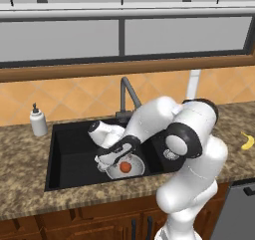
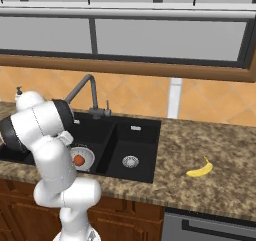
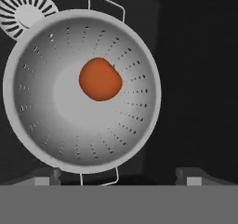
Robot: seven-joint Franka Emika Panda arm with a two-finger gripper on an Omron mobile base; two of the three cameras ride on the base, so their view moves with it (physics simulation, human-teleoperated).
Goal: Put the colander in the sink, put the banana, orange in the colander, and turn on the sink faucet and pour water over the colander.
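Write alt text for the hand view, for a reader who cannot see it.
A reddish orange sits in the middle of a perforated silvery metal colander, seen from straight above. The colander rests on the floor of a black sink, with a round steel drain partly tucked behind its rim. The gripper hangs above with its jaws wide open, holding nothing.

Silvery perforated colander (image 3: pixel 69 125) sat upright in larger basin of black sink (image 1: pixel 64 154), beside round drain. Orange (image 3: pixel 100 79) rested at bowl's centre. Yellow banana (image 2: pixel 200 169) lay on counter, well apart. Gooseneck faucet (image 2: pixel 82 87) stood behind basins.
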